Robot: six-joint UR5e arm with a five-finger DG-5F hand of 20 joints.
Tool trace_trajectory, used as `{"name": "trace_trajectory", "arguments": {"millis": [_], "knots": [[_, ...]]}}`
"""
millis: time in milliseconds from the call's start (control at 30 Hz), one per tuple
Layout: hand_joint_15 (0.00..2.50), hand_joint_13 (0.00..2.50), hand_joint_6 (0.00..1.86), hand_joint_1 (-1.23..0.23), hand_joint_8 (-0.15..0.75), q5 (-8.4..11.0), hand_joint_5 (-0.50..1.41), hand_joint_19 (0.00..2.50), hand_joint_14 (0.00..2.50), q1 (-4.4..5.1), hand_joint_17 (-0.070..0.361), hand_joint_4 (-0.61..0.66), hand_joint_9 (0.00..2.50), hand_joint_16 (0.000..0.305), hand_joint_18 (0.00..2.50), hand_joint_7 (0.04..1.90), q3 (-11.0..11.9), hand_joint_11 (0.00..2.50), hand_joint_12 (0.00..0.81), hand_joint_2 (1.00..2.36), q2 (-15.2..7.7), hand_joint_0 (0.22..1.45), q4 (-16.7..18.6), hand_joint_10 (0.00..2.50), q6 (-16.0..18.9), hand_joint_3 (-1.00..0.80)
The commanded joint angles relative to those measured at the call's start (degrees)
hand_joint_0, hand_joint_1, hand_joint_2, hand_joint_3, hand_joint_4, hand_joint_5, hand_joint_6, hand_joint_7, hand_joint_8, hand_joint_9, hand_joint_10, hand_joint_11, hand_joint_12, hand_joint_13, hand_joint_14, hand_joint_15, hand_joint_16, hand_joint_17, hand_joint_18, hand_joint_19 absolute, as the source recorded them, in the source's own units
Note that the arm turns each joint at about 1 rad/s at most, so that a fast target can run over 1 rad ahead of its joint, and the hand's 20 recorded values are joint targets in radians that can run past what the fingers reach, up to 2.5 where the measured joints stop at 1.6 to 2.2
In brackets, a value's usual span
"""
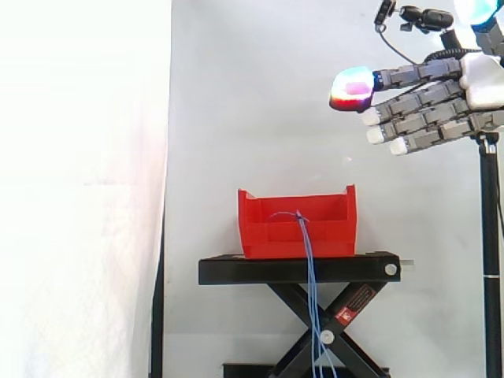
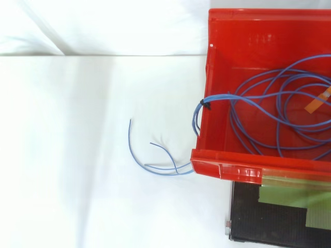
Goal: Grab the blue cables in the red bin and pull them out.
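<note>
The hand [image 1: 475,85] hangs high at the right of the side view, well above and apart from the red bin [image 1: 268,232]. Its fingers [image 1: 417,101] are stretched out nearly straight, spread loosely, holding and touching nothing; one pad glows red and cyan, the others white. A red sticker [image 1: 355,304] sits on a leg of the black stand [image 1: 295,270], its print too small to read. From above, the blue cables [image 2: 217,97] lie in loose thin loops inside the bin. A bunch of them, bound by a small black tie [image 2: 207,105], is draped over the bin's wall. From the side, these strands hang down past the stand.
</note>
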Motion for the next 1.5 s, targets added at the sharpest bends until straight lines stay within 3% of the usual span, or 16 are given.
{"name": "trace_trajectory", "arguments": {"millis": [0, 1467], "knots": [[0.03, 0.00, 0.01, -0.77, 0.239, 0.01, 0.15, 0.00, 0.00, -0.01, 0.124, 0.15, 0.15, 0.055, 0.00, 0.21, -0.06, 0.00, 0.337, 1.00, -0.02, 0.73, 0.00, 0.00, 0.00, -1.00], [0.04, 0.00, 0.01, -0.77, 0.242, -0.34, 0.15, 0.00, 0.00, -0.01, 0.123, 0.15, 0.16, 0.055, 0.00, 0.21, -0.06, 0.00, 0.339, 1.00, -0.11, 0.73, 2.11, 0.00, -0.88, -1.00]]}}
